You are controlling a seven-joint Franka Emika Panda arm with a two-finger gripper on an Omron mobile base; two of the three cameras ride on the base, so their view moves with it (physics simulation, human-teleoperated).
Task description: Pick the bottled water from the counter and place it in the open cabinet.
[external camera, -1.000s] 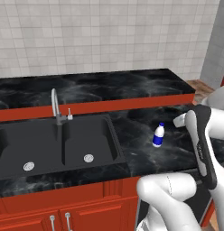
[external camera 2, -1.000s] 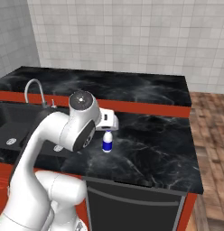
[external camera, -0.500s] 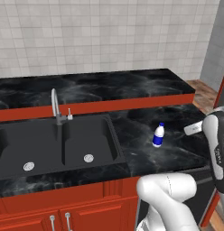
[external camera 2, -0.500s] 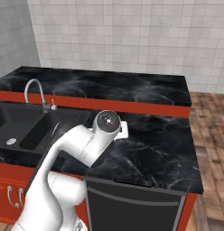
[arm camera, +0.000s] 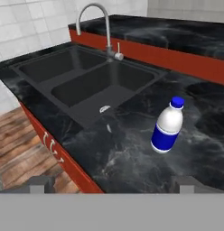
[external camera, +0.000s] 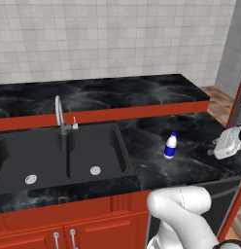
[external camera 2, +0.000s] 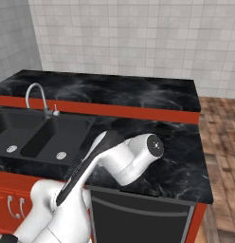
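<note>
Gripper [arm camera: 111, 182] jaws stand wide apart and hold nothing; its 2 dark fingertips [arm camera: 41, 182] frame the scene in the hand view, well back from the target. The small white plastic bottle with a blue cap and wide blue label band [arm camera: 167, 126] stands upright on the black veined stone countertop [external camera: 200, 165], to the right of the black double-basin sink [external camera: 69, 155] and apart from its rim. Judged risks: the bottle sits right of centre between the fingertips, so a straight advance could strike it with 1 finger and tip it, since it is light and narrow-based. A toppled bottle would likely roll on the smooth stone, toward the sink or off the front edge. Closing on the tapered shoulder or cap rather than the label band could let it slip. The curved chrome faucet [external camera: 60, 114] stands well clear and poses little hazard.
</note>
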